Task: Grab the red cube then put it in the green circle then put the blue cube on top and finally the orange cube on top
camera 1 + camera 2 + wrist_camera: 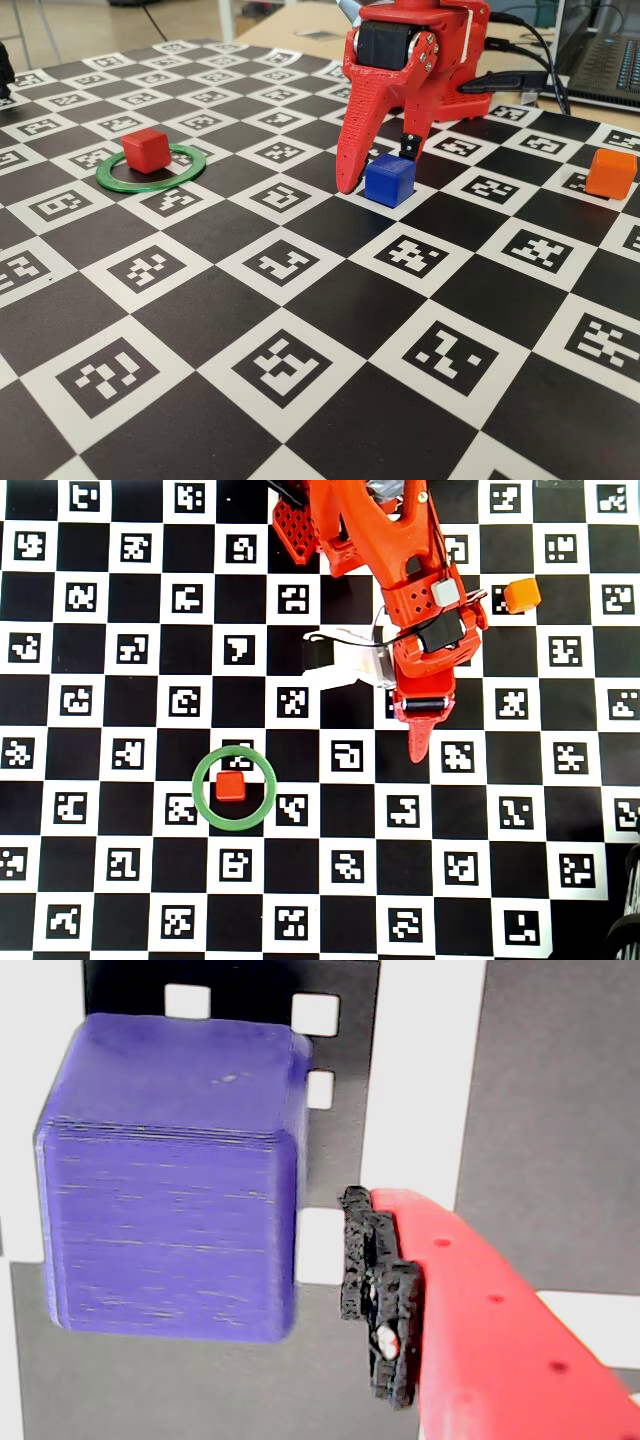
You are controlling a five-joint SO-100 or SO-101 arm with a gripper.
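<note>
In the fixed view we count three cubes and one ring: the red cube [147,149] sits inside the green circle [151,168]; the blue cube [389,179] rests on the checkered board [330,330] between the fingers of the gripper [378,172], which stand spread and apart from it; the orange cube [611,172] lies well off to the right. In the wrist view we see one cube only — the blue one, with a padded finger [385,1295] just beside it, not touching. In the overhead view we count two cubes — red in the ring, orange by the arm [400,570]; the blue one is hidden.
</note>
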